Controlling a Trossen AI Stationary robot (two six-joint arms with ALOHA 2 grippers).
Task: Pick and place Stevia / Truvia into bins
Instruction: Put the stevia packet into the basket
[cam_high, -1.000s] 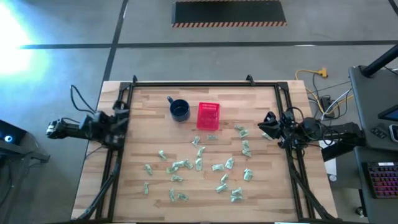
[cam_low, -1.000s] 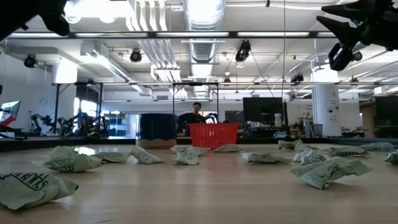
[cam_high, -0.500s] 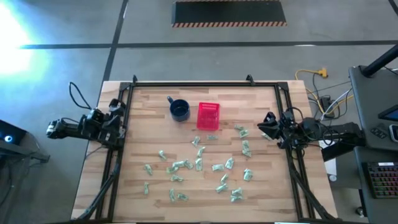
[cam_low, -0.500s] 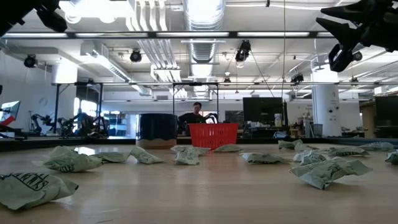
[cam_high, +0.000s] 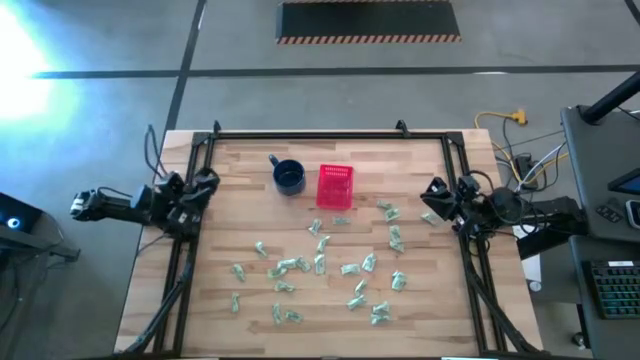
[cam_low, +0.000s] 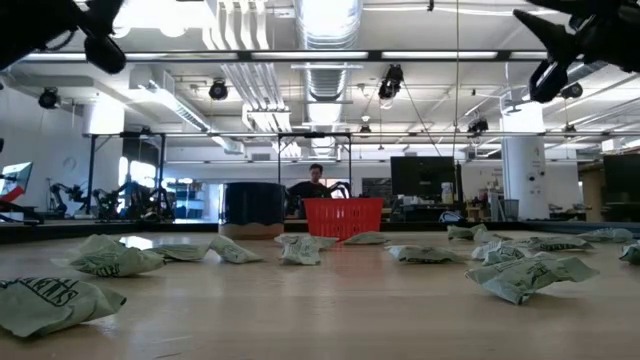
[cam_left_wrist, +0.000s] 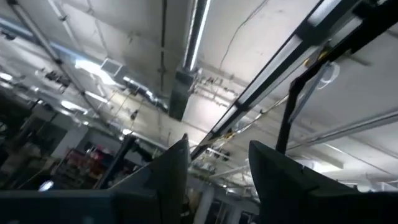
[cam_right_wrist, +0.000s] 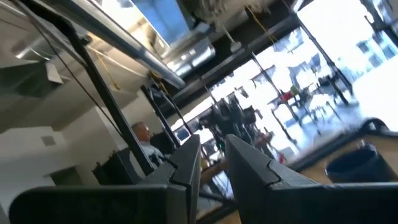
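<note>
Many small pale green-and-white Stevia sachets (cam_high: 320, 262) lie flat, scattered over the middle and near part of the wooden table; in the low view they are crumpled packets (cam_low: 300, 250). The red mesh basket (cam_high: 335, 186) (cam_low: 343, 217) stands on the table behind them. My left gripper (cam_high: 208, 181) (cam_left_wrist: 217, 146) hovers high over the table's left edge, open and empty, tipped up at the ceiling. My right gripper (cam_high: 430, 190) (cam_right_wrist: 213, 142) hovers high over the right edge, its fingers a narrow gap apart and holding nothing.
A dark blue mug (cam_high: 289, 177) stands just left of the basket. A black metal frame (cam_high: 300, 135) runs along the table's far, left and right edges. Bare wood lies between the sachets and both side rails. A person (cam_low: 317, 180) sits in the room far behind the table.
My left gripper drew back a little toward the left edge, then swung in toward the table's right, and now reaches just past the left rail. My right gripper shifted only slightly. The sachets, basket and mug have not moved.
</note>
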